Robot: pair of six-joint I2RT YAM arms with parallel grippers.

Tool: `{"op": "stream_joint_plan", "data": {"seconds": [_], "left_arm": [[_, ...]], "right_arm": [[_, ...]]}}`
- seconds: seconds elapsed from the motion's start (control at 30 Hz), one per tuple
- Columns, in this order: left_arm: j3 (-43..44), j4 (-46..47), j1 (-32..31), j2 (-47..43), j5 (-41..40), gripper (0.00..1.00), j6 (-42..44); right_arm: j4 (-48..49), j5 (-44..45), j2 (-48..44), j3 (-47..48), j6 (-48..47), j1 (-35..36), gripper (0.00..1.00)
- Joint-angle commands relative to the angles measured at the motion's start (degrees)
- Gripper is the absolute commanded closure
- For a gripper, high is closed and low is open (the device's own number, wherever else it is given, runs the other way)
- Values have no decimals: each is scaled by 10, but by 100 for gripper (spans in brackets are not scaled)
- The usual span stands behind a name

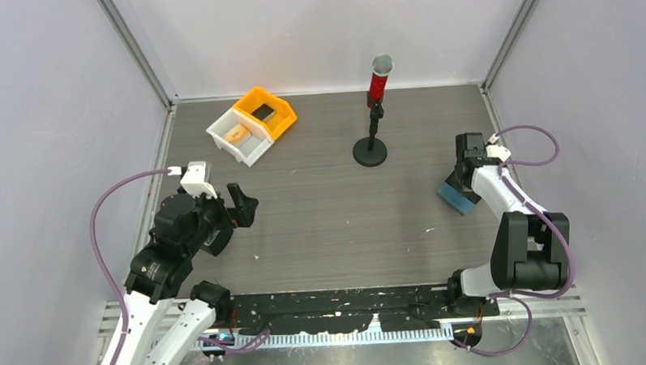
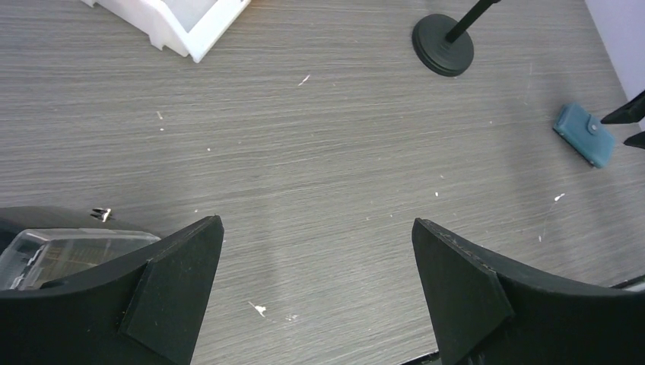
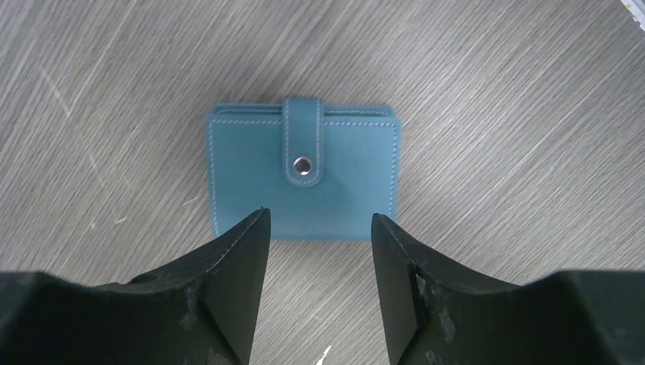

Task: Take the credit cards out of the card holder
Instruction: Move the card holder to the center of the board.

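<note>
The left arm (image 1: 164,253) sits folded at the near left, its elbow raised. The left tool (image 2: 316,228) angles forward and down over the bench (image 1: 329,207), jaws spread wide with nothing between them. The right arm (image 1: 521,249) reaches forward along the right side, wrist bent down. The right tool (image 3: 319,220) points at the bench with its jaws partly apart; whether the tips touch anything below is unclear.

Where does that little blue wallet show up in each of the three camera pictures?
Top external: the card holder lies at right, partly under the right end effector.
Left wrist: card holder small, near upper right edge.
Right wrist: card holder dead centre, strap on top.
Shared landmark: that end effector's black fingers, beside it in all three.
</note>
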Motion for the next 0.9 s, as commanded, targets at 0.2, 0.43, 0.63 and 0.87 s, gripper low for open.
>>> {"op": "stream_joint_plan", "data": {"seconds": [0.2, 0.43, 0.63, 0.87], "left_arm": [[-1, 3, -6, -1, -25, 1, 15], [-1, 3, -7, 5, -28, 1, 16], [0, 2, -7, 7, -23, 1, 16], [0, 3, -7, 10, -18, 1, 15]], "right_arm": [[71, -33, 27, 5, 18, -58, 48], [101, -88, 62, 6, 19, -87, 51], [100, -114, 105, 22, 8, -87, 55], [86, -114, 126, 19, 0, -87, 60]]}}
